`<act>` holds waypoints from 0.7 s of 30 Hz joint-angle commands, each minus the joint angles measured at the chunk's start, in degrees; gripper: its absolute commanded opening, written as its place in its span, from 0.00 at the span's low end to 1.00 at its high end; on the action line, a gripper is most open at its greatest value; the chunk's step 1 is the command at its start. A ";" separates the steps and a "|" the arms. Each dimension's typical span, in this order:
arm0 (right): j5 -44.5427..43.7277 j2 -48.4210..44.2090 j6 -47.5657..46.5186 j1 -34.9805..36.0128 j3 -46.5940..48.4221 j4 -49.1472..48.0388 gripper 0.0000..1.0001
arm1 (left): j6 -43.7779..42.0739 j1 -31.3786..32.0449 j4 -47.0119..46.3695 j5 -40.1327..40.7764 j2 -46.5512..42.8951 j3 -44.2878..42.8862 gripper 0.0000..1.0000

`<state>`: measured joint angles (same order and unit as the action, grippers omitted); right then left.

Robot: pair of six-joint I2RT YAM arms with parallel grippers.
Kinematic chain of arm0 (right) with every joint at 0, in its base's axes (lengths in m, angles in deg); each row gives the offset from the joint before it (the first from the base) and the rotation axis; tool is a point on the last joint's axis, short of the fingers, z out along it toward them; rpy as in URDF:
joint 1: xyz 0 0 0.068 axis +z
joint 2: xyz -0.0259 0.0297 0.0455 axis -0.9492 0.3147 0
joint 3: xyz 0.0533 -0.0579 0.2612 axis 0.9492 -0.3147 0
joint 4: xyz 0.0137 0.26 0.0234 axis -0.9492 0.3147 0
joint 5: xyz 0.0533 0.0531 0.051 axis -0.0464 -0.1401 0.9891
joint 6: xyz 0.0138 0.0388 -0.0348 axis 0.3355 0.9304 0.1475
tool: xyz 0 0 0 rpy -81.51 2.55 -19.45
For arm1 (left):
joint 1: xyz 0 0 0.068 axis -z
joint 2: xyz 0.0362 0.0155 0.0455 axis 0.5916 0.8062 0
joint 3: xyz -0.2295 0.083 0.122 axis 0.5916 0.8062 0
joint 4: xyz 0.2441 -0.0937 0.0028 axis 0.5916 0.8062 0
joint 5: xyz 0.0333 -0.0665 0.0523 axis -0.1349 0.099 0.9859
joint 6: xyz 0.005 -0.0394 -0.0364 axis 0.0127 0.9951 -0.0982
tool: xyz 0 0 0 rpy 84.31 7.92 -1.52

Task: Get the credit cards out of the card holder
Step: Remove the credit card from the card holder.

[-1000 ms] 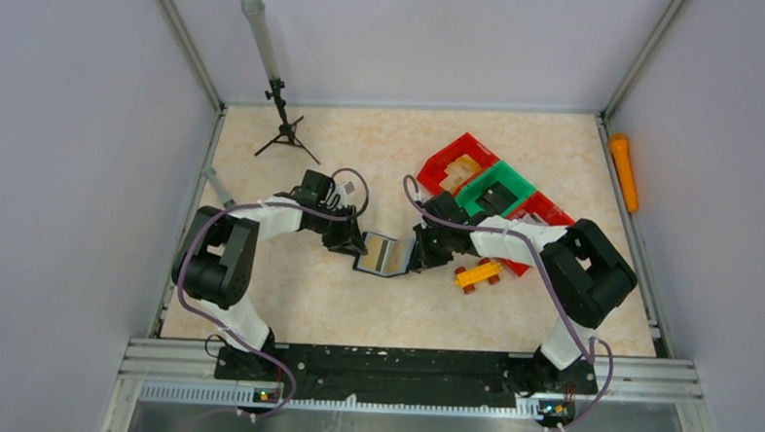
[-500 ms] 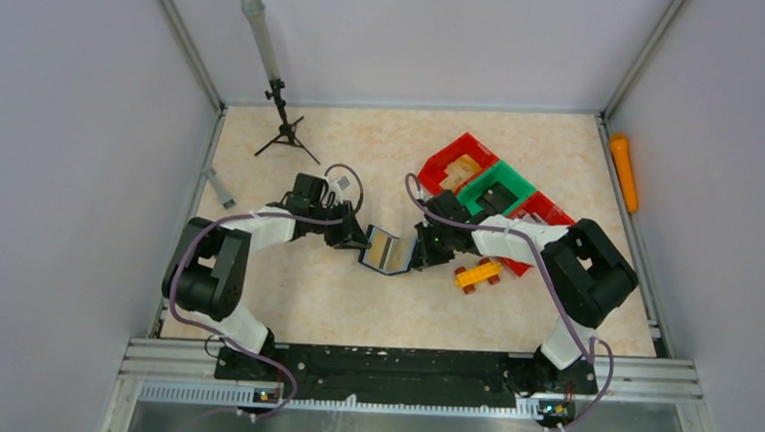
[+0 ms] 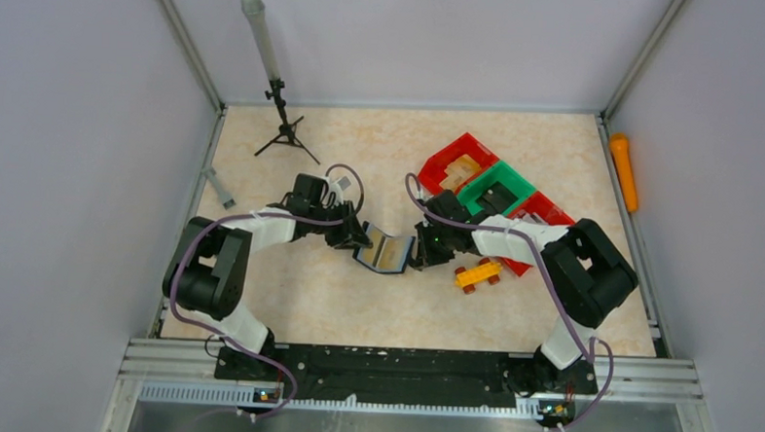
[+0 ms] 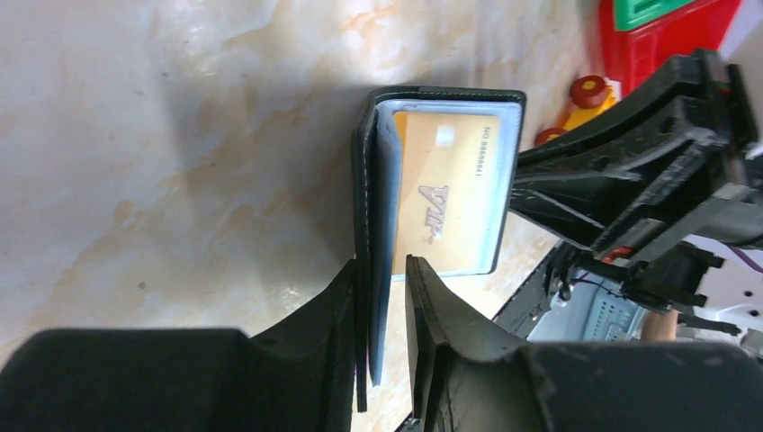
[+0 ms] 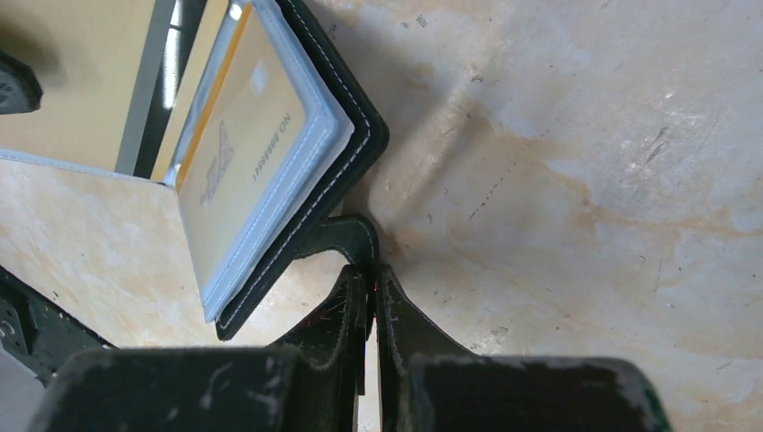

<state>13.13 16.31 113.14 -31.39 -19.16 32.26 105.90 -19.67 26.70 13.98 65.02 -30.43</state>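
The black card holder (image 3: 385,250) stands half open in a V between my two grippers at mid-table. A gold credit card (image 4: 445,180) marked VIP sits in a clear sleeve on its inner face, also seen in the right wrist view (image 5: 238,148). My left gripper (image 3: 356,240) straddles the holder's left cover and one sleeve (image 4: 381,261). Its jaws are narrow: the cover rests on the outer finger, and a slim gap shows at the inner one. My right gripper (image 3: 418,252) is shut (image 5: 373,270) on the holder's short strap tab (image 5: 346,236).
A yellow-orange toy brick car (image 3: 478,274) lies just right of the right gripper. Red bins (image 3: 456,159) and a green bin (image 3: 497,190) stand behind it. A small tripod (image 3: 283,124) is at the back left, an orange object (image 3: 622,170) along the right wall.
The holder already stood half open in a V a second ago. My left jaws narrowed around the holder's left cover. The right gripper kept its hold.
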 commanded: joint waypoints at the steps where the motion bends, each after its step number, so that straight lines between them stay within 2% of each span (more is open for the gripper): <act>1: -0.23 -1.84 -0.96 -0.37 0.23 -1.70 0.00 | -3.73 0.10 4.56 2.75 1.58 -2.35 0.29; 5: -1.28 -2.72 -1.06 -0.45 0.14 -1.51 0.00 | -4.71 0.10 4.76 2.16 2.01 -2.13 0.29; 7: -1.92 -3.24 -1.23 -0.64 0.27 -1.16 0.00 | -5.16 0.10 4.80 1.66 2.39 -2.13 0.25; 9: -3.53 -4.13 -1.67 -1.06 0.69 0.09 0.08 | -5.12 0.10 4.59 2.21 2.10 -1.83 0.14; 13: -7.37 -9.01 -2.18 -1.25 -0.01 0.93 0.22 | -3.01 -0.15 -0.06 2.04 -0.56 0.95 0.01; 18: -7.72 -17.14 -2.52 -1.24 -2.81 -3.87 0.39 | 0.30 -0.87 -7.74 -0.26 -5.01 4.34 0.00; 21: -2.15 -19.19 -3.16 -1.25 -4.49 -10.61 0.41 | 3.09 -1.60 -11.90 -0.97 -7.35 5.21 0.01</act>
<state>6.92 1.25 111.30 -32.19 -21.89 30.93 105.17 -20.15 24.65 15.24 62.31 -26.17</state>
